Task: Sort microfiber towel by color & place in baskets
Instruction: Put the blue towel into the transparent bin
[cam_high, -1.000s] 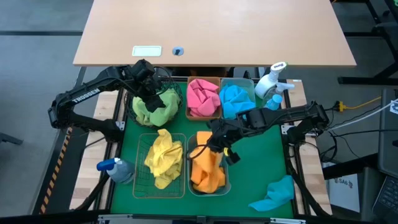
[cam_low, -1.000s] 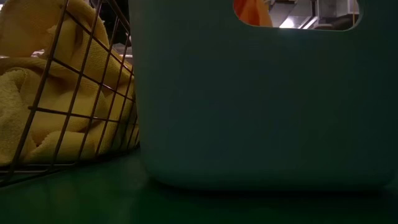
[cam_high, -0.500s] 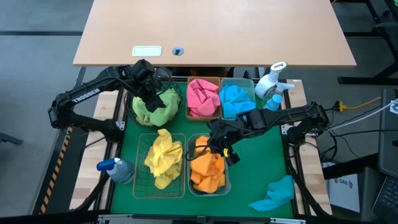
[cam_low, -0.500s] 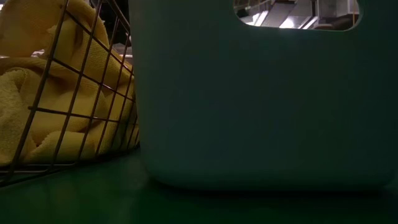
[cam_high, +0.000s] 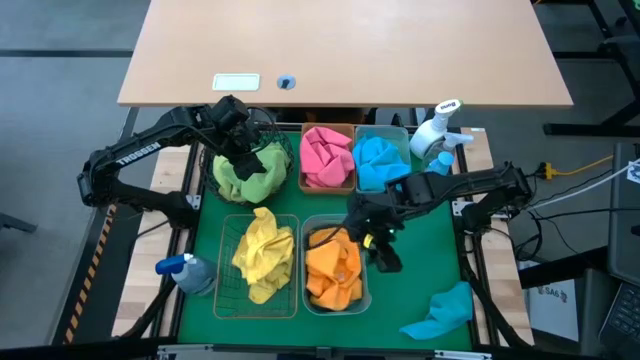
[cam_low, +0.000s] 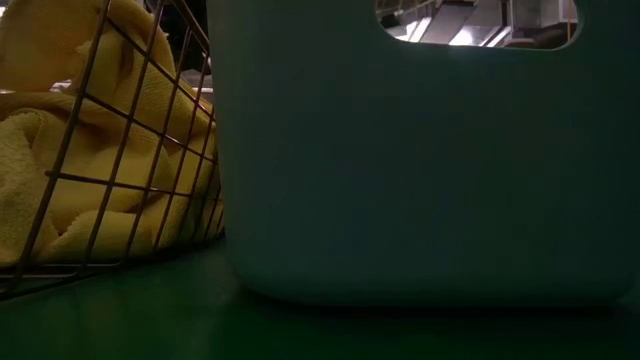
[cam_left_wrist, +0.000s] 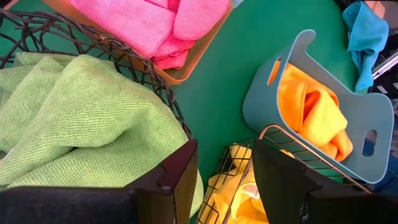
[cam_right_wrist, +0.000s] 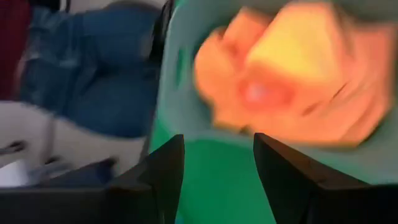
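The right gripper hangs with jaws apart beside the pale blue bin, where the orange towel belongs, while the left gripper waits with jaws apart over the green towel.

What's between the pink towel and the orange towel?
Only bare green mat; in the high view, nothing else lies between the pink towel and the orange towel.

Green towel shows a nubby, matt cloth weave inside the dark wire-mesh basket. Yellow towel looks fluffy behind thin metal rods of the rectangular wire basket. Pale blue bin is smooth, matt plastic. Green mat looks flat and dull.
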